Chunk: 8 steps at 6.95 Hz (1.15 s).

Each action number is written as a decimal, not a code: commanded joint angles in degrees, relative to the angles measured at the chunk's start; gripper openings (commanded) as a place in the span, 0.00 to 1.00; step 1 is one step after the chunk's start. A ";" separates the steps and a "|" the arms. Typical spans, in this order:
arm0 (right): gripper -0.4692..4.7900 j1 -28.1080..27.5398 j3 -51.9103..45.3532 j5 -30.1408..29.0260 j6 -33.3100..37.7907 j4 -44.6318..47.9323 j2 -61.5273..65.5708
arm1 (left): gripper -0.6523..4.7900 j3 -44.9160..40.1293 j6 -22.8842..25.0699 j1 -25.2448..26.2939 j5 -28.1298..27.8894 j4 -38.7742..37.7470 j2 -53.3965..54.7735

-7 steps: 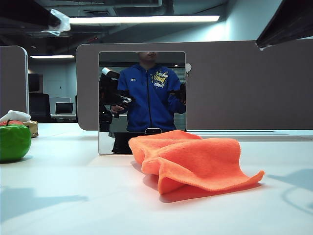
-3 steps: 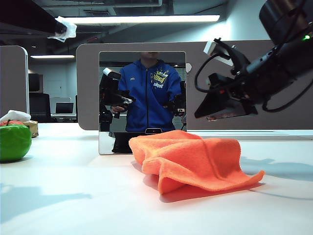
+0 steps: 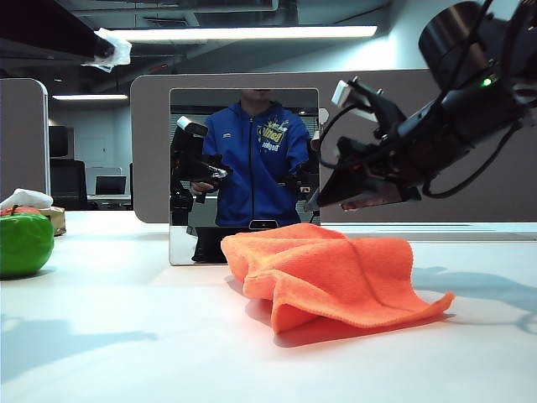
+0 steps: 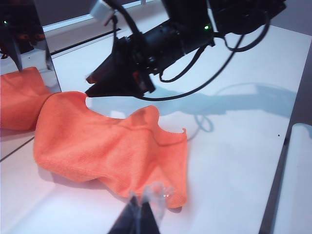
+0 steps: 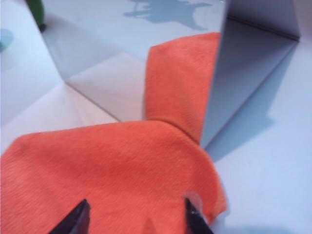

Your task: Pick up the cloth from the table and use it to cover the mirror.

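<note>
A: Where does the cloth (image 3: pixel 331 277) lie?

B: Crumpled on the white table (image 3: pixel 126 344), right in front of the mirror (image 3: pixel 243 172). Its back edge reaches the foot of the pane, and the right wrist view shows the orange reflected in the glass.

A: And the right gripper (image 3: pixel 331 200)?

B: In the air above the rear part of the cloth, just beside the mirror's right edge, pointing down and toward the mirror. It is clear of the fabric in the exterior view. From its own camera the two fingertips (image 5: pixel 78 219) stand apart with orange cloth (image 5: pixel 107 170) filling the gap below them. Nothing is between them.

A: The left gripper (image 4: pixel 146 209)?

B: High up, away from the cloth. In its wrist view the jaws are pressed together, the tip hanging over the near edge of the cloth (image 4: pixel 107 146). In the exterior view only a dark arm at the top left corner shows, with a small white scrap (image 3: pixel 113 49) at its end.

A: Anything else on the table?

B: A green apple-like object (image 3: pixel 25 242) far left, well apart from the cloth, and a grey-brown partition (image 3: pixel 419 151) behind the mirror.
</note>
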 commanded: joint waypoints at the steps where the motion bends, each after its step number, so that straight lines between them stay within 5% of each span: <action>1: 0.55 -0.28 2.99 5.64 -1.90 0.87 4.81 | 0.11 0.24 0.13 -0.07 0.20 -0.31 -0.04; 6: 0.55 -0.39 8.11 5.90 -1.64 1.05 12.66 | 0.11 0.24 0.13 -0.07 0.20 -1.57 -0.04; 7: 0.08 -0.33 8.31 5.07 -1.62 2.32 12.96 | 0.11 0.24 0.15 -0.07 0.17 -1.60 -0.04; 8: 0.08 -0.28 8.31 3.52 -1.49 2.29 12.90 | 0.11 0.24 0.17 -0.07 0.15 -1.60 -0.04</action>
